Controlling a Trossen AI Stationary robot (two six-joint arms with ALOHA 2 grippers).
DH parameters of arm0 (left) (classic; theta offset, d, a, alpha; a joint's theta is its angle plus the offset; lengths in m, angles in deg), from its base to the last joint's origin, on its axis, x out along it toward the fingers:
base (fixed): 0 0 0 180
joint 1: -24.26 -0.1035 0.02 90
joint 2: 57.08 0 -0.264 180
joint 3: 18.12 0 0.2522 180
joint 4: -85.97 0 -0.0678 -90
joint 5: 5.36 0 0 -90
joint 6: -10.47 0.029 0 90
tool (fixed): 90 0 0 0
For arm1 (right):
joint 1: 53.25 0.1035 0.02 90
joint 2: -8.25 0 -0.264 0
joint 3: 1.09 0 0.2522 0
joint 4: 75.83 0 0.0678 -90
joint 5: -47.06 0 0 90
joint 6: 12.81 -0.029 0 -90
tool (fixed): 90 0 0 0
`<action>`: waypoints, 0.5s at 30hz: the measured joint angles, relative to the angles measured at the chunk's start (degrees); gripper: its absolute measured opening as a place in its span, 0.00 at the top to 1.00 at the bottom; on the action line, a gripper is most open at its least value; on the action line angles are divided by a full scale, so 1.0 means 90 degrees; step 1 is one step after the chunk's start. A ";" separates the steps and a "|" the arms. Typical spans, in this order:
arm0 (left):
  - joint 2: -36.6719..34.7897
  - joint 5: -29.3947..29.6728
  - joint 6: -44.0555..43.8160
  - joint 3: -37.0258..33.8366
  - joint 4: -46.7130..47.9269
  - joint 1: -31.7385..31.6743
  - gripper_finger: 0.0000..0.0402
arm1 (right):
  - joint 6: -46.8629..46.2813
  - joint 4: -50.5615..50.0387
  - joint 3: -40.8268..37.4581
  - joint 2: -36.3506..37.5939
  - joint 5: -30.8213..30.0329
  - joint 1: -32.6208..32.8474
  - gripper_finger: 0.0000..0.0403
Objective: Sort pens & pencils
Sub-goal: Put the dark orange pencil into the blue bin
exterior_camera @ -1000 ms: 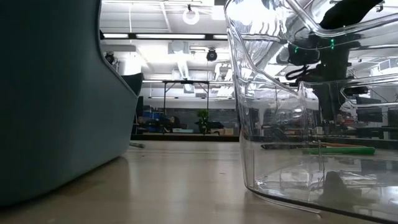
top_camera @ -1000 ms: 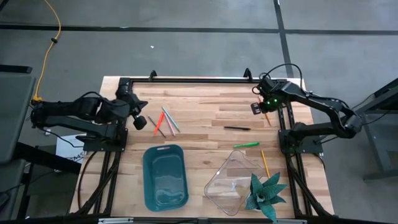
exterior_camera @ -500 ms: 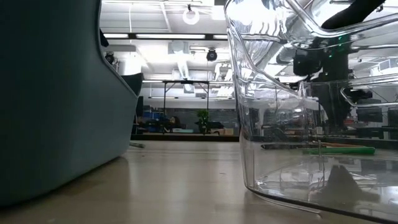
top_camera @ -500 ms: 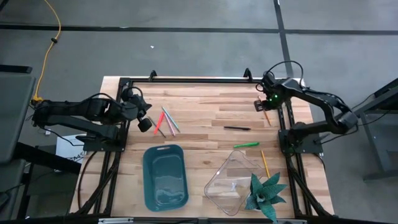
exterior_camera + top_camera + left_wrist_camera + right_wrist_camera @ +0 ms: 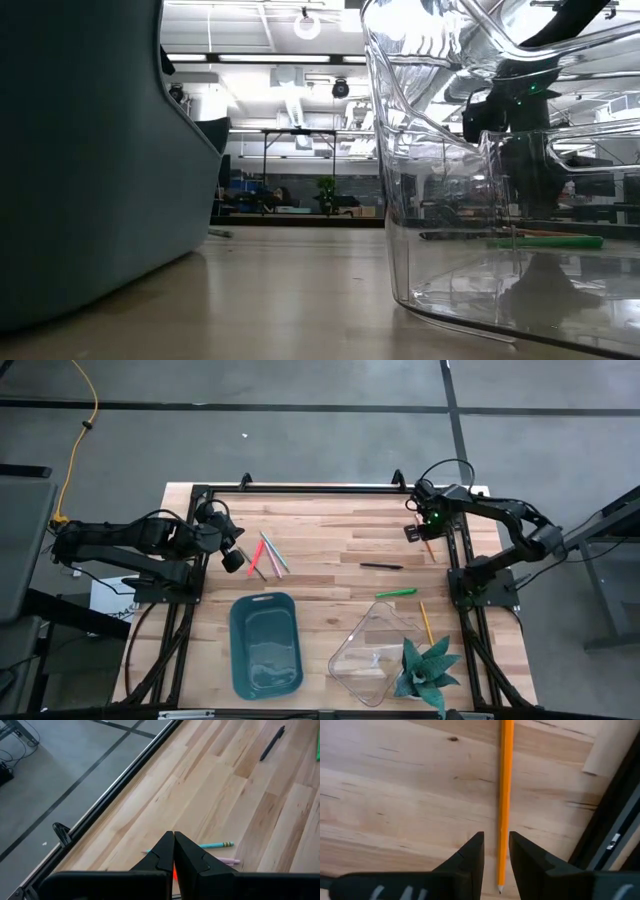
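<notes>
By table's R edge, right pincer (image 5: pixel 496 851) astride orange pencil (image 5: pixel 505 795)

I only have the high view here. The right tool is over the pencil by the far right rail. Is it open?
Observer: Yes. In the right wrist view the right tool is open, and the orange pencil runs into the gap.
Operator: Lifted?
Observer: No, it lies flat on the table, with neither finger pressing it.
Operator: And the left tool?
Observer: The left tool is shut, tips touching, with a teal pencil just beyond it.
</notes>
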 joint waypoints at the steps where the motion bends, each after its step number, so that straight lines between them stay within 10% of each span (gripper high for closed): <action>1: 0.0000 0.0002 0.0000 0.0000 0.0000 0.0000 1.00 | -0.0001 0.0041 0.0000 0.0000 0.0000 0.0000 0.79; 15: 0.0000 0.0007 -0.0022 -0.0002 0.0000 0.0000 1.00 | 0.0094 -0.0178 -0.0029 0.0001 -0.0076 0.0000 0.79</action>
